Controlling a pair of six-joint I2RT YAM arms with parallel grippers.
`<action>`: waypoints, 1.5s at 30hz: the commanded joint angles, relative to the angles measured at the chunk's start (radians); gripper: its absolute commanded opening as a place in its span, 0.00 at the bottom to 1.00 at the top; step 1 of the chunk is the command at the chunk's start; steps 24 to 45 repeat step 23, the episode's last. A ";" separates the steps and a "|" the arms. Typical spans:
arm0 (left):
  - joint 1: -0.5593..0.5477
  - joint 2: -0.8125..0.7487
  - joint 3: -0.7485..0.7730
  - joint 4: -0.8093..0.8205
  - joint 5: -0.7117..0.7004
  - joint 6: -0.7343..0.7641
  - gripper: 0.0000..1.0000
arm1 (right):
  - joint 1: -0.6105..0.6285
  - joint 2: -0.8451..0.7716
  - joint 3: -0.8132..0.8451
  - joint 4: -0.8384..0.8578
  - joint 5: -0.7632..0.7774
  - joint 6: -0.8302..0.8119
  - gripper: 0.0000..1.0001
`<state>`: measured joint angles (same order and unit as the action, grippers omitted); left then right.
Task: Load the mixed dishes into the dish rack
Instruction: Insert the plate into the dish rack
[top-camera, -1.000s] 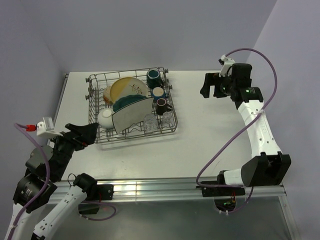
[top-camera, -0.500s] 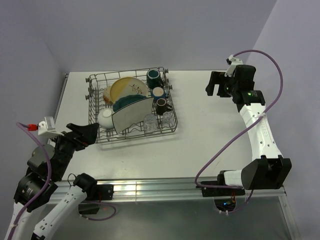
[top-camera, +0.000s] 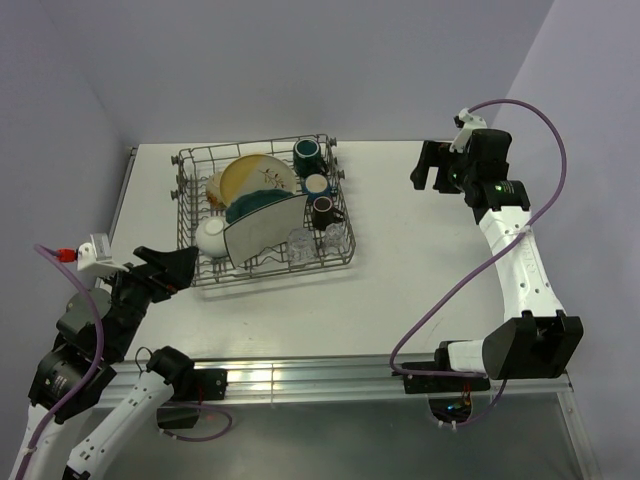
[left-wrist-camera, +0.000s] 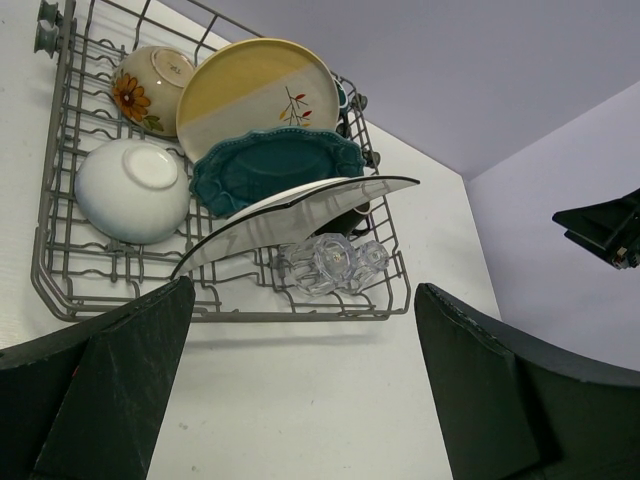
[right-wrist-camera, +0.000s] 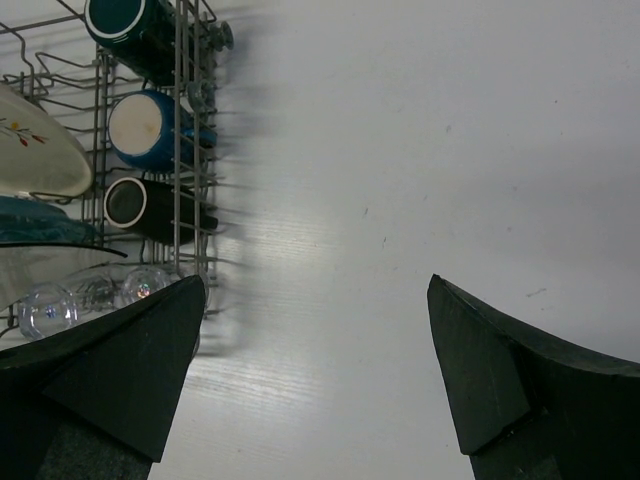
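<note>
My left fingers (top-camera: 168, 268) and right fingers (top-camera: 430, 172) are wide open, holding nothing. The dishes (left-wrist-camera: 270, 170) sit in the dish rack (left-wrist-camera: 230, 316) on the surface (top-camera: 420, 270). The white square plate (left-wrist-camera: 290, 205) leans over the glasses (left-wrist-camera: 335, 262); a bump could tip it onto them

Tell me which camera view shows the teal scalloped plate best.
Left wrist view: the teal scalloped plate shows its face and scalloped rim, standing between the yellow-cream plate and the white square plate. Top external shows only a teal strip behind the white square plate; right wrist only a sliver at its left edge.
</note>
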<state>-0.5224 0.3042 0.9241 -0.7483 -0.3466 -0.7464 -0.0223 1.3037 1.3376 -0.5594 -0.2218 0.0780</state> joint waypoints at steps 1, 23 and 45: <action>-0.004 -0.005 0.001 0.004 -0.014 -0.007 0.99 | -0.005 -0.015 0.008 0.050 0.007 0.008 1.00; -0.004 -0.013 -0.019 0.007 -0.020 -0.010 0.99 | -0.007 0.017 0.005 0.082 0.006 0.003 1.00; -0.004 -0.013 -0.019 0.007 -0.020 -0.010 0.99 | -0.007 0.017 0.005 0.082 0.006 0.003 1.00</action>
